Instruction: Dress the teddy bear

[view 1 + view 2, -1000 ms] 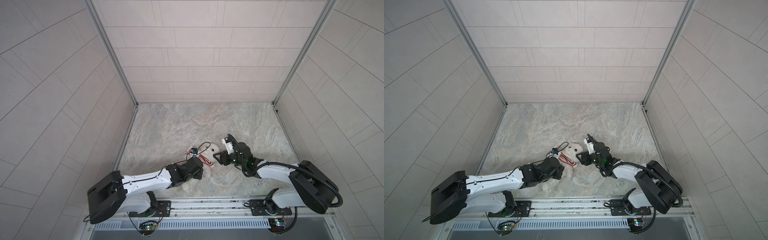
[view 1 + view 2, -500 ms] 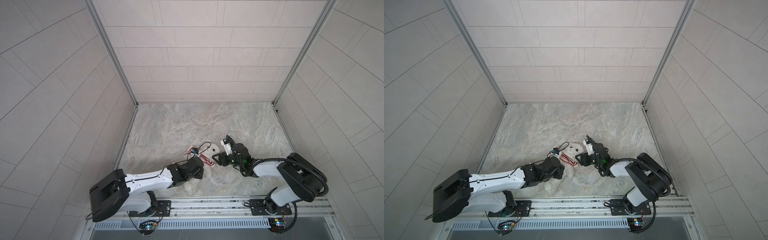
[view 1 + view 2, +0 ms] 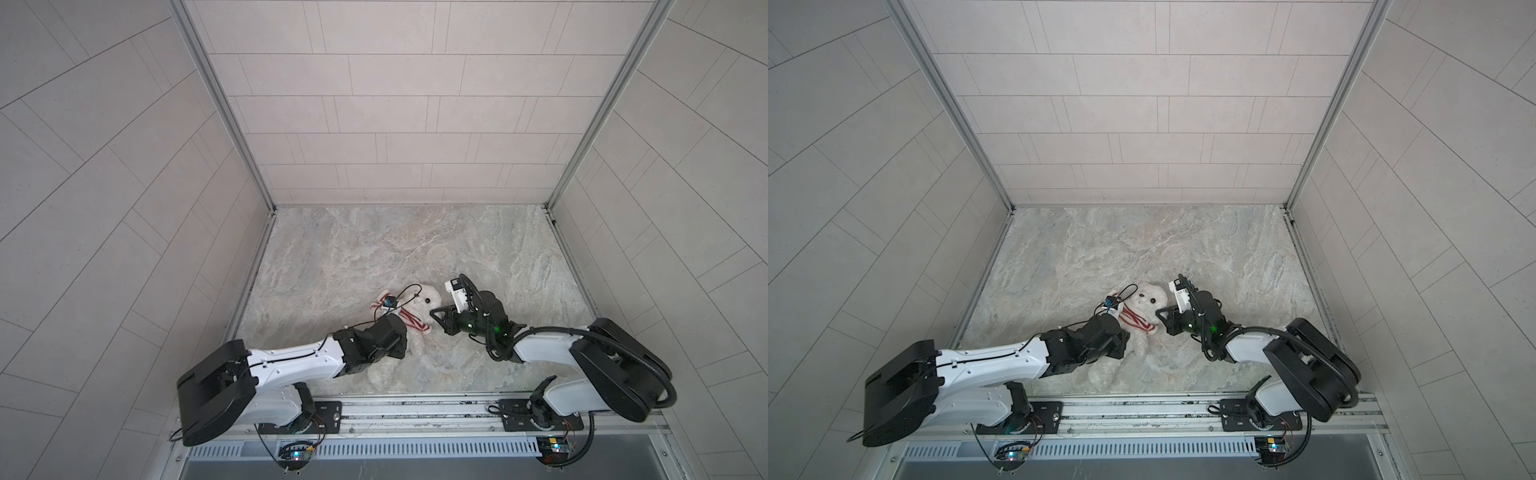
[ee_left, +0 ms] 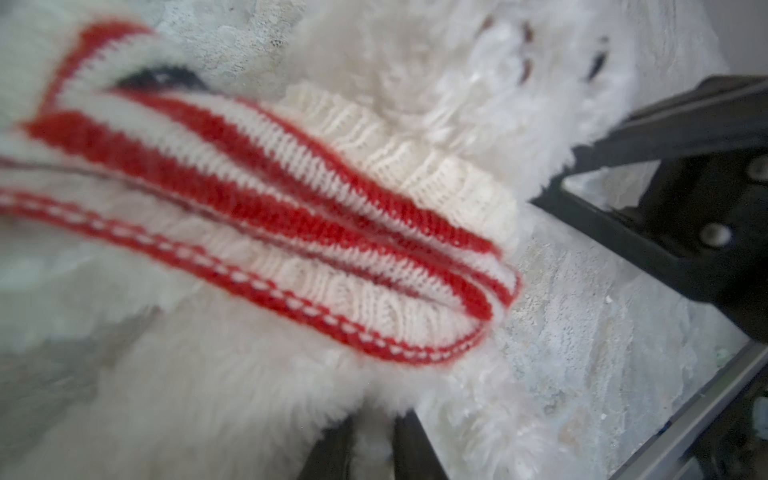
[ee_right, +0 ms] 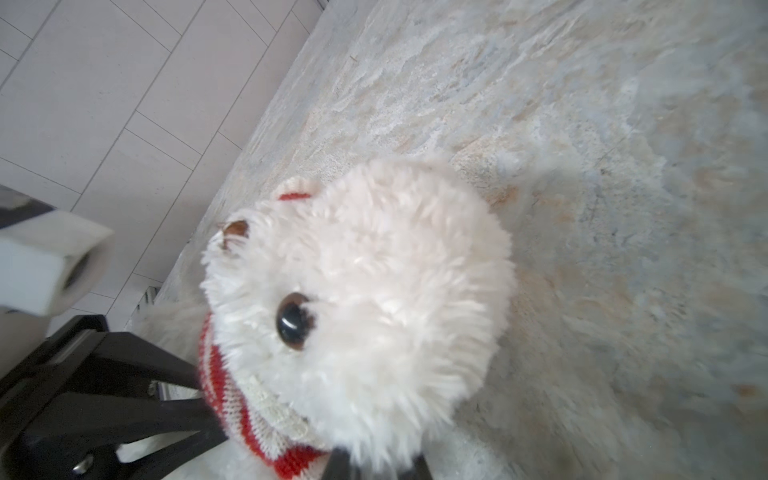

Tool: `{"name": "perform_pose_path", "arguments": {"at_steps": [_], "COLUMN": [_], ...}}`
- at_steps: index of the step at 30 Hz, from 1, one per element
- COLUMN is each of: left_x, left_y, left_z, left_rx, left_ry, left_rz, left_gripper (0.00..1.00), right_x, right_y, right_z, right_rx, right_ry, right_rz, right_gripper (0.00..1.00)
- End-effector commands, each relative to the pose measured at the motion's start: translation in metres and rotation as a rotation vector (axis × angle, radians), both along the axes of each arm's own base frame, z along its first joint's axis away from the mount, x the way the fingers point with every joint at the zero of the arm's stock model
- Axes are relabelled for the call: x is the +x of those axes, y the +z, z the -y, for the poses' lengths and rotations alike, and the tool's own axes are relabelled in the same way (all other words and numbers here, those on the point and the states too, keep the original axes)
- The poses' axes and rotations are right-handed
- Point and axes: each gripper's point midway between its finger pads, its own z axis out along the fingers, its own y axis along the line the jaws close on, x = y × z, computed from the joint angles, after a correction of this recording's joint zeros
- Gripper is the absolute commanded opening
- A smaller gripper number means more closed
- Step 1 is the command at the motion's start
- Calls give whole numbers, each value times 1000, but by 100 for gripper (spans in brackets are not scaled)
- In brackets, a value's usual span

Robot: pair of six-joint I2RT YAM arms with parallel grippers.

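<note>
The left jaws pinch fur at the side of the teddy bear, likely pinning it while the striped sweater sits bunched at its neck. The bear lies face-up on the bench between both arms; the right jaws, nearly pressed together, nip fluff at the side of its head, probably steadying the head.

free: marble floor open from teddy bear to back wall | blocked: left gripper and right gripper crowd the bear's two sides | front rail near its feet
</note>
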Motion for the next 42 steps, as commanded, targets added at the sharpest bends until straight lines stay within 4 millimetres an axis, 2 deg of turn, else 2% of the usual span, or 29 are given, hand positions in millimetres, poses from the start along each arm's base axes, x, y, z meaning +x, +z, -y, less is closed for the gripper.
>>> {"name": "perform_pose_path", "arguments": {"at_steps": [1,3,7,11,13,17,20,23,28,37,42], "left_x": [3,5,6,1,-1,3,9,18,28,46,50], "left_y": [16,34,72,106,113,113,104,91,98,92,94], "left_z": [-1,7,22,31,36,43,49,46,59,67,73], "left_rx": [3,-42,-157,-313,-404,-507,-543,-587,-618,-676,-709], "left_ry": [-8,-20,-37,-42,-31,14,54,127,111,152,146], "left_rz": [18,38,84,124,121,100,52,-8,-21,-49,-46], "left_gripper": [34,39,43,45,45,45,41,36,38,34,20], "right_x": [-2,-10,-18,-18,-19,-21,-22,-23,-24,-27,-28], "right_y": [32,50,83,99,103,103,101,103,108,108,107], "right_z": [13,22,42,54,54,51,50,50,48,44,47], "right_rx": [-47,-99,-112,-89,-84,-79,-74,-75,-60,-61,-64], "right_ry": [-126,-206,-339,-394,-398,-390,-387,-383,-375,-353,-358], "right_rz": [105,149,267,287,281,281,276,283,290,293,295], "right_gripper": [0,0,0,0,0,0,0,0,0,0,0]}}
